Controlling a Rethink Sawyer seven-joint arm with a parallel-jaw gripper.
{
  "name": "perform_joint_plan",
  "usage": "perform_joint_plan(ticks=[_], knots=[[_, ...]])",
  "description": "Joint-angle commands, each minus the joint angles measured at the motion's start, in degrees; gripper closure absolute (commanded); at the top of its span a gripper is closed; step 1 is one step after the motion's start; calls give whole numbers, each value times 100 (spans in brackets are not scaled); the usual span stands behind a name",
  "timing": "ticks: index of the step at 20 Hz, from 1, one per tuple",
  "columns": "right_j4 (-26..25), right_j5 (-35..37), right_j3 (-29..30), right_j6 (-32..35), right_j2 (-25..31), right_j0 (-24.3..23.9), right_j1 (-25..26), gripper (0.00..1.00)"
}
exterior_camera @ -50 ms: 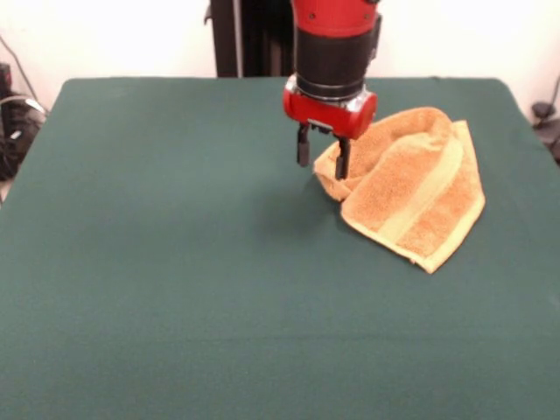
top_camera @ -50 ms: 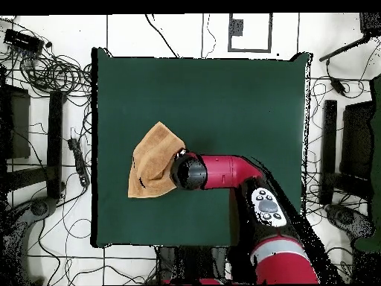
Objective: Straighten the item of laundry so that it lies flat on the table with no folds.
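One surface: the dark green surface point(exterior_camera @ -50 ms: 175, 289) carries everything and is far bigger than the cloth, so there is ample bare room to spread it.
Arm: my red and black arm point(top_camera @ -50 ms: 227, 171) reaches across from the base side so that I hang over the cloth's inner edge.
Towel: the orange-tan towel point(exterior_camera @ -50 ms: 420, 188) lies on the surface, somewhat to one side of its middle and nearer the centre than the side edge.
Towel state: folded over itself and bunched, with a raised, hollow hump under me; not flat yet.
Long axis: in the front view it runs diagonally, from the hump by me down to a corner pointing at the camera side; a paler band point(exterior_camera @ -50 ms: 429, 188) runs across that slant.
Jaws: my jaws point(exterior_camera @ -50 ms: 322, 150) stand parted and released, one finger point(exterior_camera @ -50 ms: 343, 159) against the bunched edge, the other over bare green.
Why here, I judge: I am placed to pinch this folded edge and draw it outward.
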Motion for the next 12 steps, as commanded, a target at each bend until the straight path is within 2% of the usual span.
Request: perform_joint_plan(ticks=[1, 6, 10, 12], knots=[[-418, 138, -155, -542, 534, 235, 725, 0], [-466, 55, -151, -286, 507, 334, 807, 0], [-337, 104, 59, -20, 445, 499, 537, 0], [-305, 158, 108, -117, 562, 405, 526, 0]])
